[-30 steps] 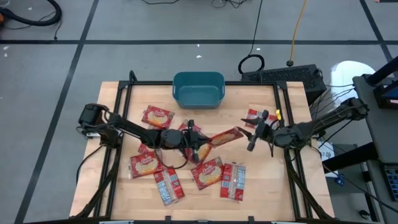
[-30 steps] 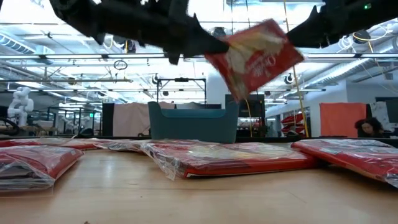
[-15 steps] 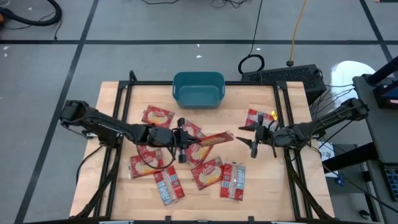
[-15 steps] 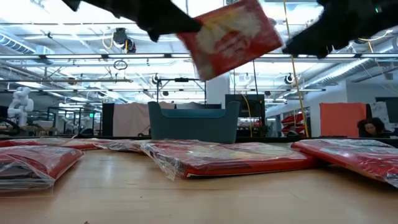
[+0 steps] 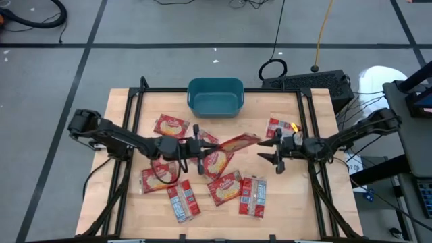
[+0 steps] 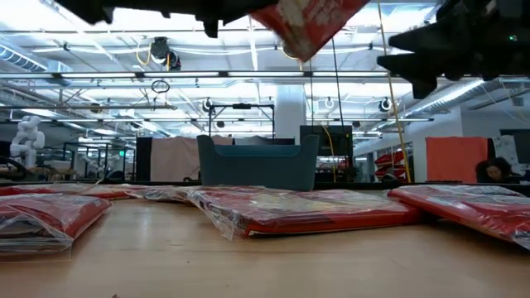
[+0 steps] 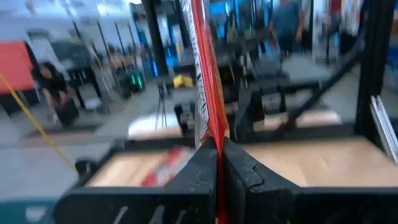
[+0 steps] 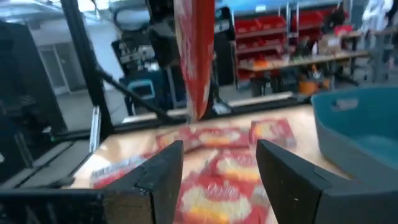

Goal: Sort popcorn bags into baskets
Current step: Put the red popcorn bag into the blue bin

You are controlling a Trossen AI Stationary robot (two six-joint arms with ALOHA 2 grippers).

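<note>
My left gripper is over the table's middle, shut on a red popcorn bag that shows edge-on in the left wrist view and at the top of the low view. My right gripper is open, a short way right of that bag's free end, and touches nothing; its wrist view shows its spread fingers facing the bag. The teal basket stands at the far edge. Several more bags lie flat on the table, such as one toward the near edge. My left gripper pinches the popcorn bag between its two fingers at the bag's left end. The fingers come level from the table's left. The bag is lifted clear of the table and sticks out past the fingertips toward the right, slanting a little to the far side.
Loose bags lie left of the middle, near the right edge, under my left gripper and along the near side. A black frame borders the table. Bare wood shows between the bags and the basket.
My left gripper drew back a little toward the table's left and rose, carrying the bag up until it nearly leaves the top of the low view. The bag's free end swung slightly toward the far edge. My right gripper sank somewhat and stayed open.
</note>
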